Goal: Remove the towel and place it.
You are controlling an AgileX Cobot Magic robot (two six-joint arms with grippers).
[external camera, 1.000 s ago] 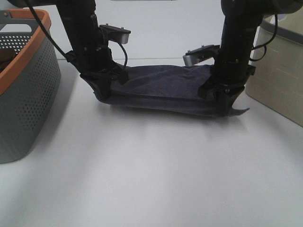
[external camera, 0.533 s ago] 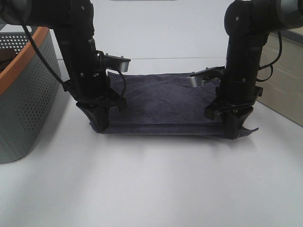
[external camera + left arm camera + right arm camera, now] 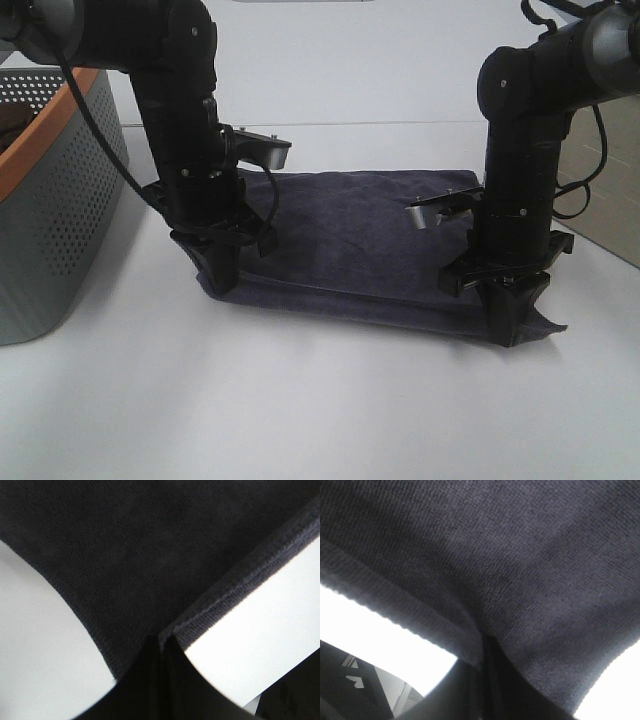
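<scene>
Two tools pinched the towel (image 3: 370,240) at its near corners: the left tool (image 3: 222,275) and the right tool (image 3: 515,325), each clamped on cloth. It lay spread flat on the white tabletop (image 3: 300,400) beside a grey basket (image 3: 60,220).

Towel (image 3: 370,235): soft matt terry cloth, fine nubbly weave, stitched hem. Table (image 3: 300,410): smooth white, faint sheen. Laundry basket (image 3: 55,200): perforated matt grey plastic, orange rim.
</scene>
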